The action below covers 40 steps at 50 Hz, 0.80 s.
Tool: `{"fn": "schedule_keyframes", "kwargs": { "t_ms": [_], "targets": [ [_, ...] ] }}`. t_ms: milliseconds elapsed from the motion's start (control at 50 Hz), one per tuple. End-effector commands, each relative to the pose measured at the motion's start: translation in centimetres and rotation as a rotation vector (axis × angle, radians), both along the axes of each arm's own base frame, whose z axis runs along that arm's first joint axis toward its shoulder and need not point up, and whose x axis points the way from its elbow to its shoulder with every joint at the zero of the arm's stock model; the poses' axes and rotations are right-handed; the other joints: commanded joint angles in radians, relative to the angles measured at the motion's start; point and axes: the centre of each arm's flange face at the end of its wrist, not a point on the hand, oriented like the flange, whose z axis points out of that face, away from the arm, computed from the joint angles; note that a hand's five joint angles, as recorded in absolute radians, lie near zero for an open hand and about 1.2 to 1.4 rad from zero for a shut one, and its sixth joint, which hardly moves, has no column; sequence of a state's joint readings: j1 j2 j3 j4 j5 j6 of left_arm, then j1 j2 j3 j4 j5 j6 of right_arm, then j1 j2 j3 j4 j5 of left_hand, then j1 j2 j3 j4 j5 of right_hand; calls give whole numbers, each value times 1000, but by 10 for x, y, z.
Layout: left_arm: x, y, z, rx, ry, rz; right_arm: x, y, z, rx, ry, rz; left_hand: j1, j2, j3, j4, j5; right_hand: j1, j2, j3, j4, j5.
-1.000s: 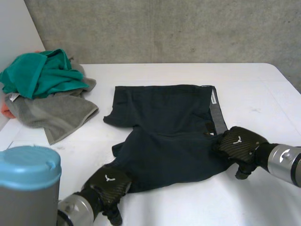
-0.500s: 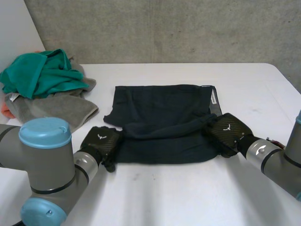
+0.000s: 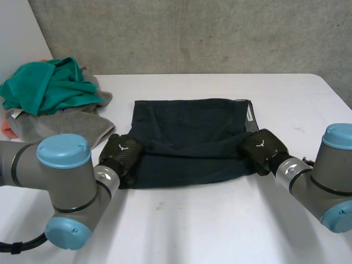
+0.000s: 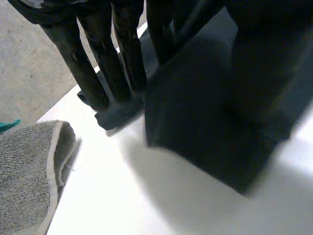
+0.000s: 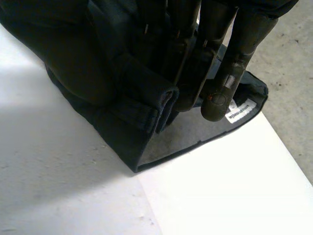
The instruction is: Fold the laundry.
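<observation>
At the middle of the white table lie dark shorts, partly doubled over. The left hand pinches the upper layer at the shorts' nine o'clock edge, and the right hand pinches it at three o'clock. The cloth looks soft, light and limp, best gripped at its side edges. A towel pile crowds ten o'clock; bare table lies open at six and twelve.
</observation>
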<state>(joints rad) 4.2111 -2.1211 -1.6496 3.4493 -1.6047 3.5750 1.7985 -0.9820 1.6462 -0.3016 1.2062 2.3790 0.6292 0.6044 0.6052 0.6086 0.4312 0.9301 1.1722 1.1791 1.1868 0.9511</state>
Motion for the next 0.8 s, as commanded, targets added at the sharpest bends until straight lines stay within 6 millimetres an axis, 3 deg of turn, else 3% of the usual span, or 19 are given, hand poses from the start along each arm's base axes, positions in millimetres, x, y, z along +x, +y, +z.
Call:
{"fn": "schedule_keyframes", "kwargs": {
  "t_ms": [20,60,100,160,240,320,440,620,660,720,800],
  "targets": [
    [-3,0,-2,8,-3,-8,-5,0,9,-17,18,-48,767,792,791,788,790,466,224,217,209,271],
    [-3,1,4,-3,3,-8,-6,0,14,-27,21,-62,767,792,791,788,791,466,224,217,209,271],
    [-1,5,25,-40,21,-10,-9,3,23,-25,30,-80,767,792,791,788,791,466,224,217,209,271],
    [2,15,41,-45,26,-16,-16,11,37,15,53,-105,767,792,791,788,791,466,224,217,209,271],
    [10,43,63,12,-1,-42,-21,27,56,93,79,-110,767,792,791,788,791,466,224,217,209,271],
    [20,71,70,122,-66,-64,-27,54,81,170,122,-98,767,792,791,788,791,466,224,217,209,271],
    [33,97,67,283,-156,-70,-36,89,92,287,237,-43,767,792,791,788,791,466,224,217,209,271],
    [23,76,78,161,-79,-66,-34,85,90,230,209,-52,767,792,791,788,791,466,224,217,209,271],
    [17,62,84,99,-39,-60,-32,81,88,227,190,-60,767,792,791,788,791,466,224,217,209,271],
    [7,39,76,50,-7,-49,-30,70,81,232,147,-88,741,766,765,762,765,466,224,217,209,271],
    [-1,20,69,16,12,-43,-25,56,72,231,105,-134,228,253,252,249,251,466,224,217,209,271]
  ]
}}
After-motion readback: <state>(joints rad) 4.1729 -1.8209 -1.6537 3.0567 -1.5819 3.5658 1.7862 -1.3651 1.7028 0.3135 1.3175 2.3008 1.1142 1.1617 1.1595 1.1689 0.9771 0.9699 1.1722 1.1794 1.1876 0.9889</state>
